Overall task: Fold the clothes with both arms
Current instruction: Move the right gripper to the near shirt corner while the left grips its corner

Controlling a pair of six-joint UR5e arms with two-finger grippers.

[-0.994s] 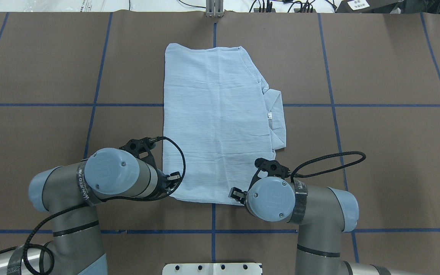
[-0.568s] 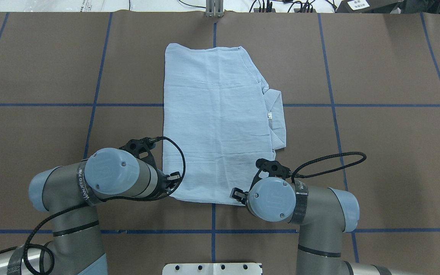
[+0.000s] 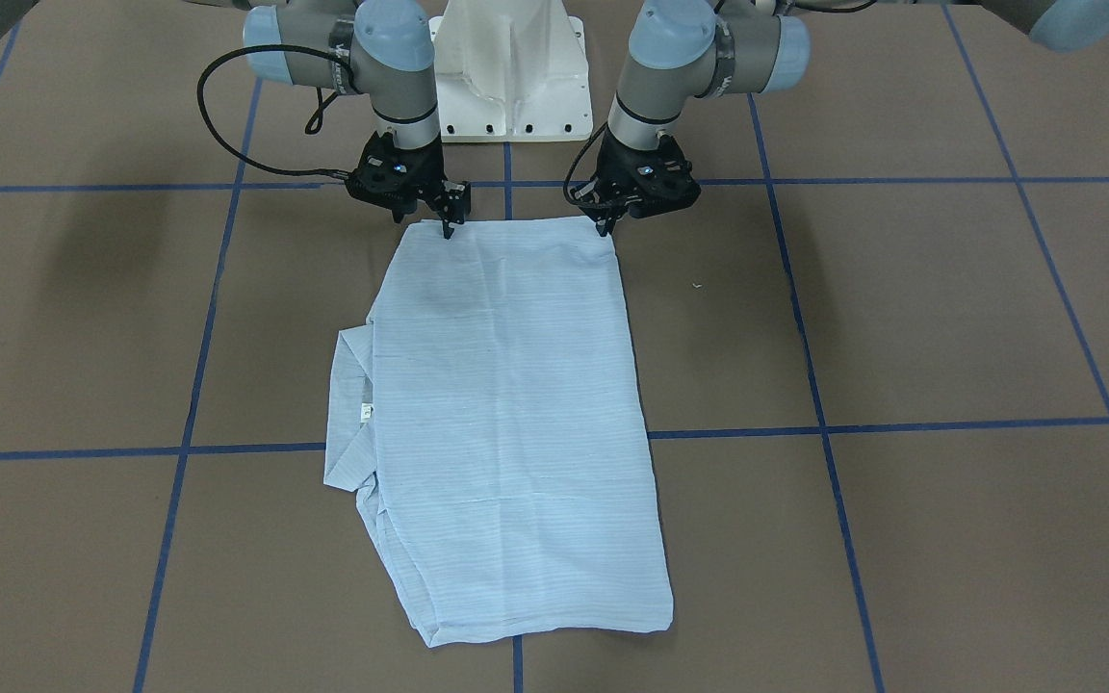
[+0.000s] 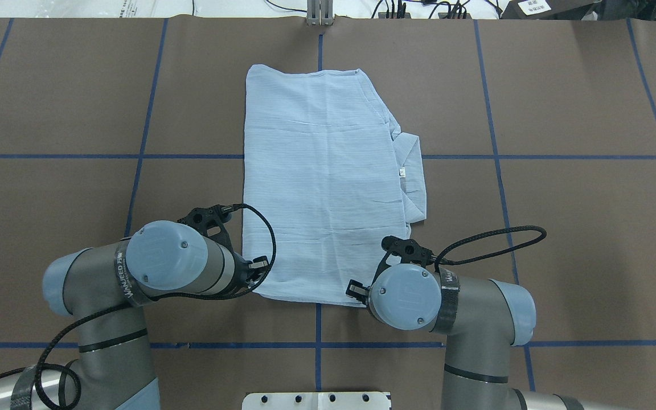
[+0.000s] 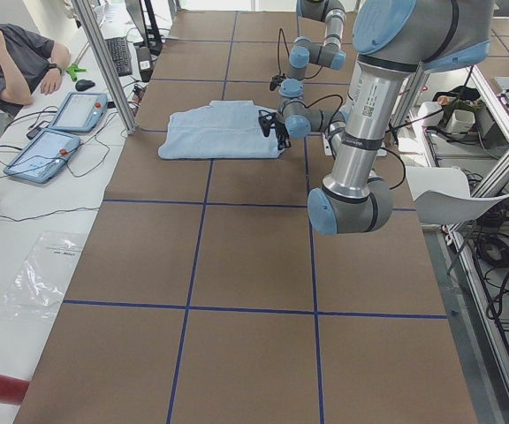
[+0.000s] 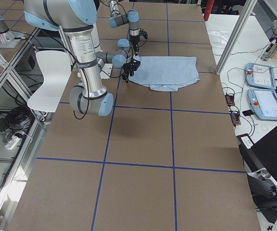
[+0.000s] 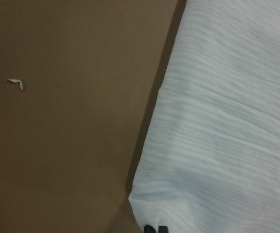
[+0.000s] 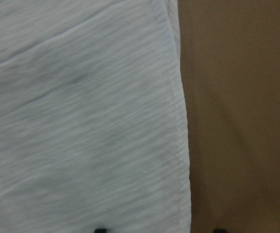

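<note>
**— What did the tabletop (image 4: 590,228) carry?**
— The shirt (image 4: 322,188), folded into a long panel. It lay flat in the middle, with its collar poking out on the robot's right.

**— And the hands?**
— Both were at its near edge. The right hand (image 3: 420,220) had its fingers apart, straddling the hem. The left hand (image 3: 603,227) had its fingers together at the other corner. I couldn't tell whether they pinched cloth. A tiny white scrap (image 7: 17,84) lay nearby.

Striped pale-blue shirt (image 8: 81,121) at left, stitched hem (image 8: 181,126) (running vertically), brown table (image 8: 242,121) right, pincer (image 8: 159,230) spread below.
</note>
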